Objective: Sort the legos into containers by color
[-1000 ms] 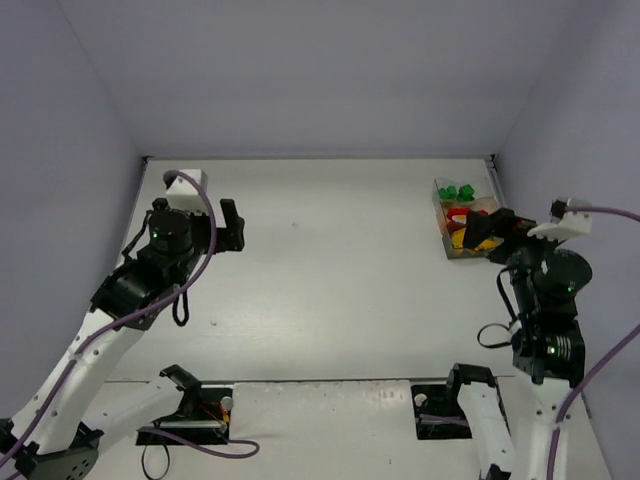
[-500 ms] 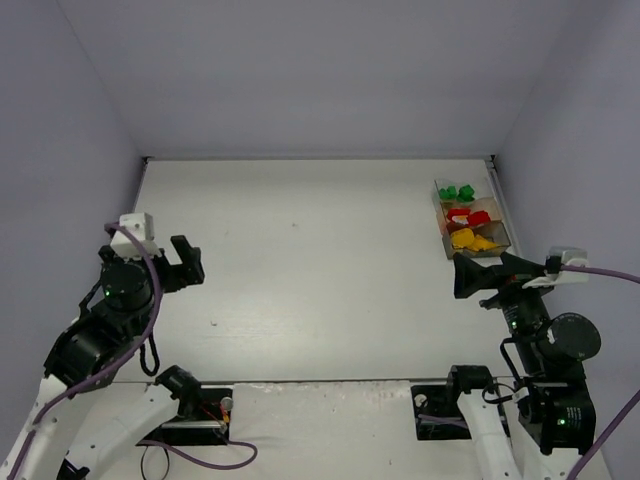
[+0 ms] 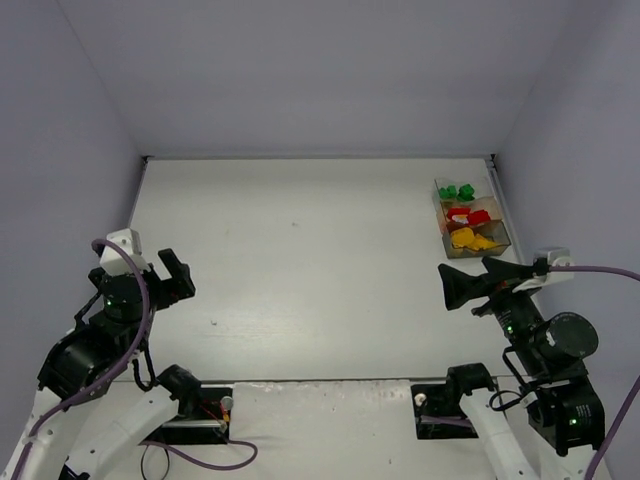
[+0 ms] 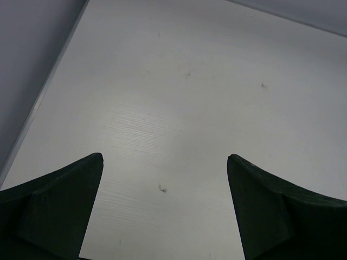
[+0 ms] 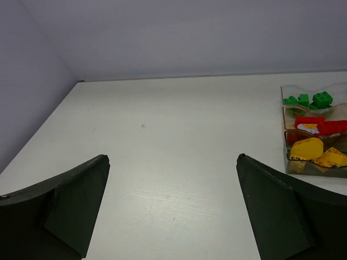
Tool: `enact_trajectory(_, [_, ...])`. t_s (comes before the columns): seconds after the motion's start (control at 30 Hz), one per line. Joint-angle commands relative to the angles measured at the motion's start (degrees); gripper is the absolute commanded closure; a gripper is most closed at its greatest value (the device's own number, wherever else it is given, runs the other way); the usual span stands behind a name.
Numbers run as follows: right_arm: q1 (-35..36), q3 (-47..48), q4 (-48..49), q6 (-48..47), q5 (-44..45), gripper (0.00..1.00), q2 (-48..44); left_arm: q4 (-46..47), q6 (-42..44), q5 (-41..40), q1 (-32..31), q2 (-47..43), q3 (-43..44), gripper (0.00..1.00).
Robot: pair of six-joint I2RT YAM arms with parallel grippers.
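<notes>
The containers are a small tray [image 3: 441,222] of three compartments at the far right of the table. All the legos in view lie inside it: green ones [image 3: 458,191] in the far compartment, red ones [image 3: 468,216] in the middle, yellow ones [image 3: 470,240] in the near one. The right wrist view shows the same tray [image 5: 284,130] with green [image 5: 314,99], red [image 5: 317,125] and yellow [image 5: 312,149] pieces. My right gripper [image 3: 447,286] [image 5: 172,157] hangs open just in front of the tray, holding nothing. My left gripper [image 3: 180,272] [image 4: 164,157] is open and empty over the left side.
The white table [image 3: 320,250] is walled by grey panels on the left, back and right. Both arm bases [image 3: 190,410] sit at the near edge. The table's left edge [image 4: 38,103] runs close beside the left gripper.
Both arms have drawn back toward the near edge. The left gripper came down from the back left. The right gripper left the spot over the tray. Both stayed open.
</notes>
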Motion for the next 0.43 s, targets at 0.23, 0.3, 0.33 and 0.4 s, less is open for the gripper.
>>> enact_trajectory(0.23, [1.6, 0.9, 3.5, -0.5, 1.8, 0.00, 2.6, 0.6, -3.2, 3.3, 0.2, 6.3, 0.9, 0.10])
enact_trajectory(0.3, [1.6, 1.2, 3.5, -0.9, 1.8, 0.00, 3.0, 2.2, -3.2, 4.0, 0.2, 7.0, 0.3, 0.10])
enact_trajectory(0.33, [1.6, 1.2, 3.5, -1.1, 1.8, 0.00, 3.5, 2.7, -3.2, 4.7, 0.2, 7.1, 0.2, 0.11])
enact_trajectory(0.4, [1.6, 1.3, 3.5, -1.4, 2.1, 0.00, 4.1, 3.8, -3.2, 5.2, 0.2, 8.0, 0.2, 0.11])
